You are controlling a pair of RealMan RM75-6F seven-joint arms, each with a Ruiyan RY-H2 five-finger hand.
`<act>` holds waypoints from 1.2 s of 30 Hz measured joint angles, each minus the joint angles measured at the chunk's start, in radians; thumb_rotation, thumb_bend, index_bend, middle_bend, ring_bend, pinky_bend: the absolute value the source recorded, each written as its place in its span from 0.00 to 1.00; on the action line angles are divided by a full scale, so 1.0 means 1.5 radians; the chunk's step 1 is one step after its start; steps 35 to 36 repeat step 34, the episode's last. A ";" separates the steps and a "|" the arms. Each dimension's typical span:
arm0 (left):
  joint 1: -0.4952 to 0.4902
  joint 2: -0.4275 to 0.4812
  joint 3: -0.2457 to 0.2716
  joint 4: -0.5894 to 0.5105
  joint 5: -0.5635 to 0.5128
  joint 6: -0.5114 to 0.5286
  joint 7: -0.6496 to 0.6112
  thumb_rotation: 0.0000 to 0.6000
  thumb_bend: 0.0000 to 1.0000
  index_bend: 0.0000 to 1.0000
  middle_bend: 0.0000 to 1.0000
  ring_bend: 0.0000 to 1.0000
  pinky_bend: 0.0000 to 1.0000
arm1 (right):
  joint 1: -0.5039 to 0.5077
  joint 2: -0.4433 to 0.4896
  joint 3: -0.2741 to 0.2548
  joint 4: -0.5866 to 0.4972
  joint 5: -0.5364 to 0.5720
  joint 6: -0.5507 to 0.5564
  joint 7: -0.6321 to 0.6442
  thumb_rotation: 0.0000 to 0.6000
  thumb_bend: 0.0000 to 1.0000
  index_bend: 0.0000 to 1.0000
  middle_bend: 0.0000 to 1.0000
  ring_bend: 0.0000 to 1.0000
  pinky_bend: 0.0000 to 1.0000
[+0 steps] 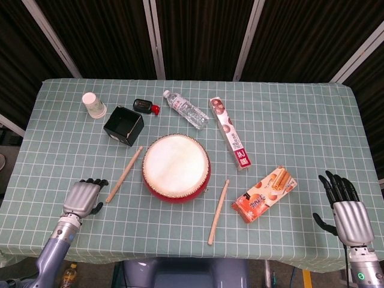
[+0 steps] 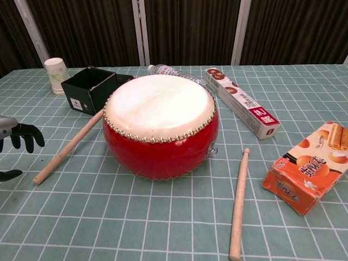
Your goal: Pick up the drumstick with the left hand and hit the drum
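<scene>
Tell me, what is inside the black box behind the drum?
The black box is open at the top, and its visible inside looks dark and empty. In the chest view its front wall hides the bottom.

We see a big red drum (image 2: 161, 125) with a white top in the middle of the counter (image 2: 136, 228), which has a green checked cloth. A drumstick (image 2: 68, 148) lies flat on the cloth just left of the drum, its far end close to the drum's side. Our left robot hand (image 2: 15, 138) peeks in at the left edge, fingers spread, holding nothing, near the stick but not touching it. A second stick (image 2: 238, 202) lies to the right of the drum. Further right is an orange snack box (image 2: 307, 171). Behind the drum are a black box (image 2: 89, 89), a paper cup (image 2: 56, 74), a water bottle (image 2: 163, 70) and a long box (image 2: 241, 101).
</scene>
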 measured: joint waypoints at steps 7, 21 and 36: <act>0.004 0.010 -0.003 -0.007 0.026 -0.001 -0.021 1.00 0.18 0.17 0.21 0.18 0.28 | 0.000 0.000 0.001 0.001 0.001 -0.001 0.000 1.00 0.28 0.00 0.00 0.00 0.08; 0.099 0.102 0.042 -0.010 0.244 0.155 -0.171 1.00 0.00 0.00 0.00 0.00 0.01 | 0.000 0.001 0.000 0.002 -0.001 -0.001 -0.007 1.00 0.28 0.00 0.00 0.00 0.08; 0.227 0.160 0.077 0.090 0.343 0.266 -0.330 1.00 0.00 0.00 0.00 0.00 0.00 | 0.000 -0.002 -0.001 0.006 -0.003 0.001 -0.016 1.00 0.28 0.00 0.00 0.00 0.08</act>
